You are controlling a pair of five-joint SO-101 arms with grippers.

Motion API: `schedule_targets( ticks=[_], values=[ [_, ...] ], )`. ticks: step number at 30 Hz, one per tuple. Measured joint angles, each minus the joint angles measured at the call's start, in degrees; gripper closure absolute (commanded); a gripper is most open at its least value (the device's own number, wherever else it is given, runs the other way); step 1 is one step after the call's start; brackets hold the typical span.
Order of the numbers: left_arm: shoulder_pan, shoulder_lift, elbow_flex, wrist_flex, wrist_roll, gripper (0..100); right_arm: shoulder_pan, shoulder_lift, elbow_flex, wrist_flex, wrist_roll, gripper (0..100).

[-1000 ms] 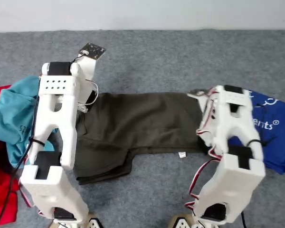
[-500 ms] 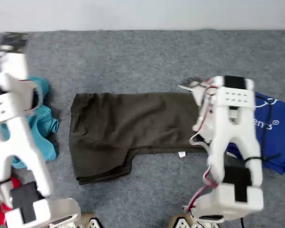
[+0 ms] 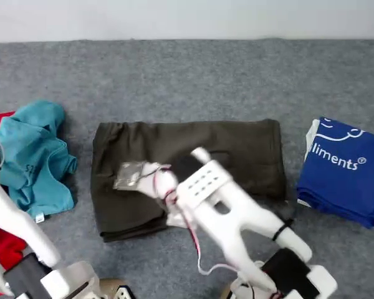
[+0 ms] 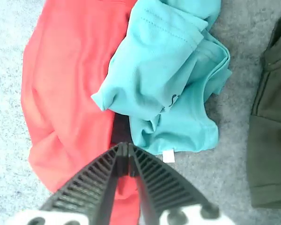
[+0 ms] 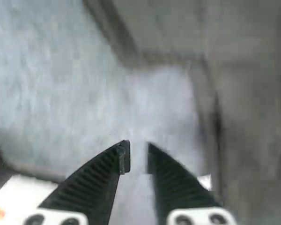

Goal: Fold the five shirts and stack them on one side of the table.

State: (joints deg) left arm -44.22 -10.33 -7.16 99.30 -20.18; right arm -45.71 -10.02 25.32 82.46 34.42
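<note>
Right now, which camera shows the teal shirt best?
The left wrist view: the teal shirt lies close and large, crumpled, overlapping the red shirt. The high view shows it whole but smaller, apart from the dark shirt. The right wrist view faces the grey table elsewhere.

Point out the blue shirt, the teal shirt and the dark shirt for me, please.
blue shirt (image 3: 343, 180): high view, on the middle of its folded top side.
teal shirt (image 4: 168, 84): left wrist view, on its crumpled middle.
dark shirt (image 3: 249, 148): high view, on the flat part nearest the blue shirt.
</note>
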Motion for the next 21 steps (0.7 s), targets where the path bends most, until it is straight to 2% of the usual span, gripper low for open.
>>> schedule_targets(
  ticks=[5, 11, 21],
  values=[
    [-0.18, 0.00, 0.00, 0.00, -0.79, 98, -7.38, 0.00, 0.35, -8.97, -0.18, 75.4],
    [-0.18, 0.00, 0.00, 0.00, -0.79, 98, -13.98, 7.21, 0.35, -10.99, -0.18, 75.3],
    [-0.18, 0.00, 0.00, 0.00, -0.79, 98, -14.95, 24.88, -13.98, -11.16, -0.18, 75.3]
  ],
)
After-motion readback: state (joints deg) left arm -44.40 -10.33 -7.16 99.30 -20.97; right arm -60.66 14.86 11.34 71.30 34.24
